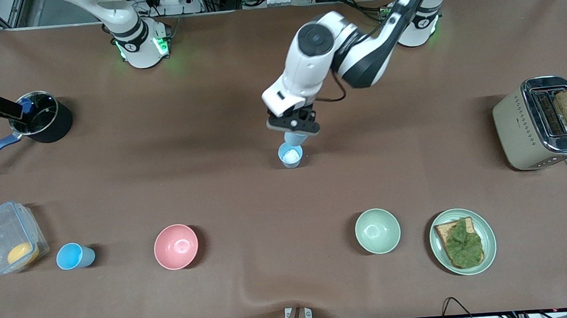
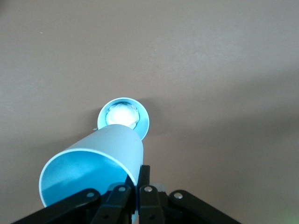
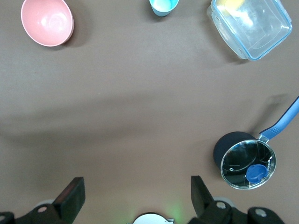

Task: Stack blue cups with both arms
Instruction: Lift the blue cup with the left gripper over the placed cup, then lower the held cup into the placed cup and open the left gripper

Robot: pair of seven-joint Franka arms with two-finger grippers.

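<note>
While stacking not yet done: third blue cup [image 1: 74, 256] nearest the camera, on the desk [image 1: 282, 279] between clear container [image 1: 9, 244] and pink bowl [image 1: 176, 246]. Mid-desk, paler cup [image 1: 291, 155] upright, white patch inside. Held cup [image 1: 296, 138] tilted directly above it, pinched at the rim wall by left gripper [image 1: 295, 124], fingers clamped on it. Right gripper [image 3: 135, 196] waiting high over the right arm's side of the desk, fingers spread, empty. Probably light, thin, slick plastic; best gripped by the wall near the rim, gently. Brown matte desk covering, slight wrinkle at the near edge.
</note>
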